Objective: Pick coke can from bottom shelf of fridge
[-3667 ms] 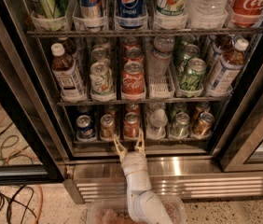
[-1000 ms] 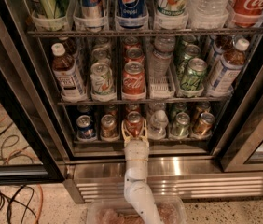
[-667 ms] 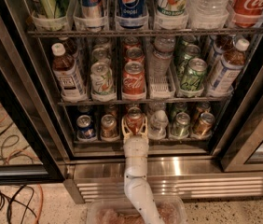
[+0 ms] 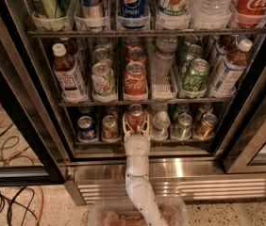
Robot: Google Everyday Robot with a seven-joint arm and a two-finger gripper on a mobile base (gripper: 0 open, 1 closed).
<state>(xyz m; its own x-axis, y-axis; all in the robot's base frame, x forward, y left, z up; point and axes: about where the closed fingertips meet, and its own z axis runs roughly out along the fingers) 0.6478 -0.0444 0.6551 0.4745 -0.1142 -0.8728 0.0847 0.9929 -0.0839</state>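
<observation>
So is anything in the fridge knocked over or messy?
Nothing is spilled or knocked over. One middle-shelf lane has an empty front spot, its water bottle set further back. The gripper is at the coke can on the bottom shelf.

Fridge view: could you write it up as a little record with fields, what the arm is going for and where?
target: coke can, front of the bottom shelf
gripper: gripper at the coke can, arm extends in from below
beside it: gold-brown can
fridge: fridge, upper tiers hold cans and bottles
</observation>
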